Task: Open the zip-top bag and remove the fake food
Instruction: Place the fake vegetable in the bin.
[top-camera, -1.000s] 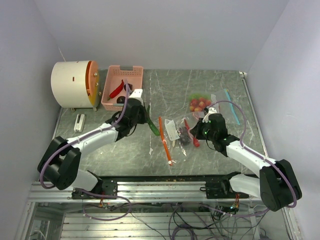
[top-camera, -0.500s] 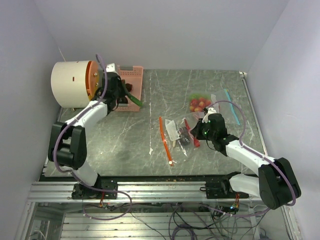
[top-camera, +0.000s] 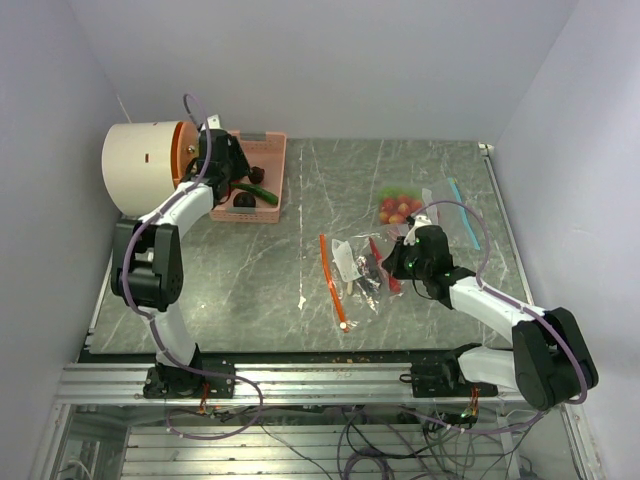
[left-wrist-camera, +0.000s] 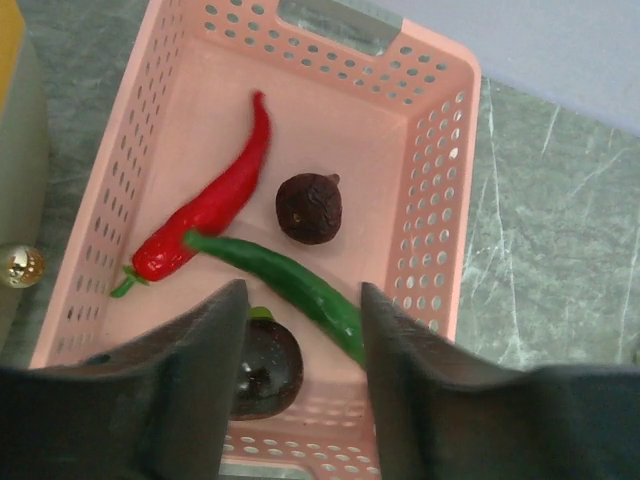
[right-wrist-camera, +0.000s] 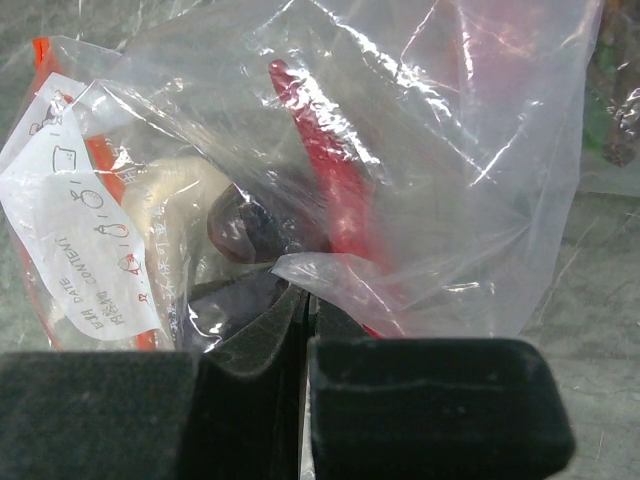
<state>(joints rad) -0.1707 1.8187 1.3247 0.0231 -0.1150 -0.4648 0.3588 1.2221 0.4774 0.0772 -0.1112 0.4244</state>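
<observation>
Four toys (left-wrist-camera: 309, 208) inside pink basket (left-wrist-camera: 440, 200)

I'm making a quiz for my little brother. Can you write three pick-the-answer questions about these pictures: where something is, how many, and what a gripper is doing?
1. Where is the green pepper? A on the table; B in the pink basket; C on the floor.
2. How many things lie in the basket? A two; B seven; C four.
3. What is the right gripper doing? A shut on the clear bag; B hanging wide open; C holding a spoon.

Answers: B, it lies on the basket floor beside the red pepper; C, two peppers and two dark round fruits; A, its jaws pinch a fold of the plastic.
</observation>
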